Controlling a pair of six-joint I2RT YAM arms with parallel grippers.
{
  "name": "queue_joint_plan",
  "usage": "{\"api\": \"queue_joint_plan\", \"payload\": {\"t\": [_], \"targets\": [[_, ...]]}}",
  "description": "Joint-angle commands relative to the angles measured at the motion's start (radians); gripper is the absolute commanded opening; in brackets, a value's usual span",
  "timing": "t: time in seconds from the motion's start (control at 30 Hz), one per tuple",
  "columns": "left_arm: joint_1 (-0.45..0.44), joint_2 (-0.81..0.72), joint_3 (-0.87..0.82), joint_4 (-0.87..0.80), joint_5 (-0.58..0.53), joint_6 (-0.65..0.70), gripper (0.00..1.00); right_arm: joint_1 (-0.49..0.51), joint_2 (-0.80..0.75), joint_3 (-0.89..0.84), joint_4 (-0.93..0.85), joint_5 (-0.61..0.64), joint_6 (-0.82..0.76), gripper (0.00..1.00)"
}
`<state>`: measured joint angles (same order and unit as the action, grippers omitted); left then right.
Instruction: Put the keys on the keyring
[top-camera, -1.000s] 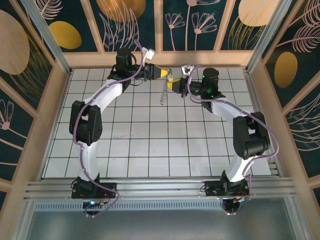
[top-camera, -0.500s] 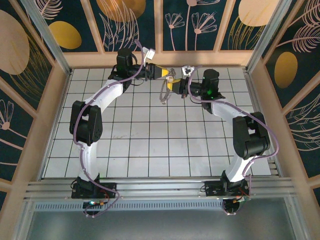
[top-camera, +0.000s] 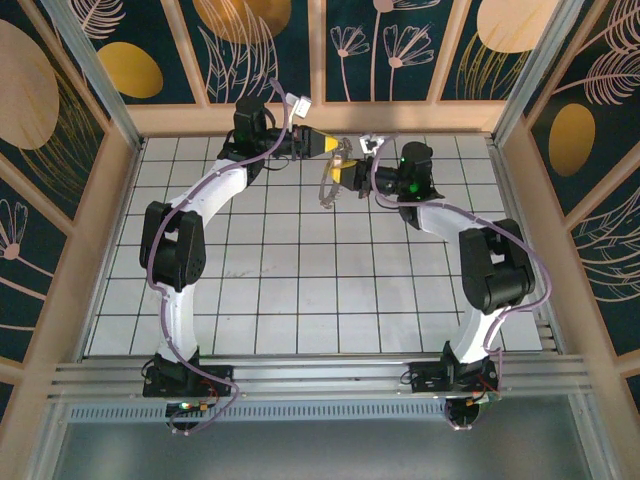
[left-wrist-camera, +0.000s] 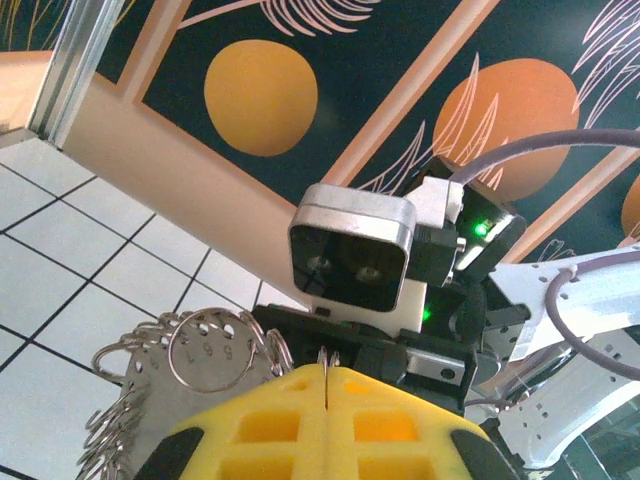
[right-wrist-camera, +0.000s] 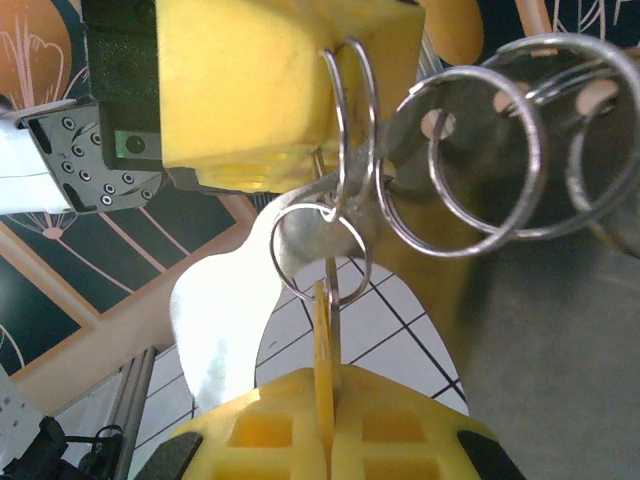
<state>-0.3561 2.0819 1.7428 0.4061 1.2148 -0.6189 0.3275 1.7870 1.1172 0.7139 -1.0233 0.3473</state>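
Above the far tiles, the left gripper pinches the keyring just beyond the right gripper, which clamps the key lengthwise, its tip reaching one small loop

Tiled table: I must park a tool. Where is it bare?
The white tiled table is bare between left arm and right arm, from the near rail to mid-table. Crowded far-centre: left gripper and right gripper meet at the dangling silver metal rings.

White tiled table, dark grout lines, wooden rim around, aluminium rail along near edge.
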Motion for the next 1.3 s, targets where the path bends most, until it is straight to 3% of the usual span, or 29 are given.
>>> {"api": "queue_joint_plan", "payload": {"t": [0.0,0.47,0.67,0.83,1.03,1.27], "targets": [[0.006,-0.019,0.004,0.114,-0.037,-0.028,0.0,0.024,0.034,0.03,0.016,-0.051,0.015,0.0],[0.006,-0.025,-0.026,0.127,-0.058,-0.027,0.0,0.016,0.035,0.034,0.046,-0.003,0.068,0.0],[0.006,-0.034,-0.053,0.128,-0.085,-0.009,0.0,-0.019,-0.004,-0.023,0.058,0.025,0.091,0.24],[0.006,-0.031,-0.06,0.129,-0.101,-0.005,0.0,-0.054,-0.073,-0.104,0.037,0.035,0.085,0.37],[0.007,-0.024,-0.065,0.139,-0.116,-0.015,0.0,-0.106,-0.179,-0.207,-0.003,0.06,0.072,0.39],[0.006,-0.025,-0.076,0.147,-0.12,-0.028,0.0,-0.128,-0.214,-0.177,0.069,0.154,0.222,0.39]]}}
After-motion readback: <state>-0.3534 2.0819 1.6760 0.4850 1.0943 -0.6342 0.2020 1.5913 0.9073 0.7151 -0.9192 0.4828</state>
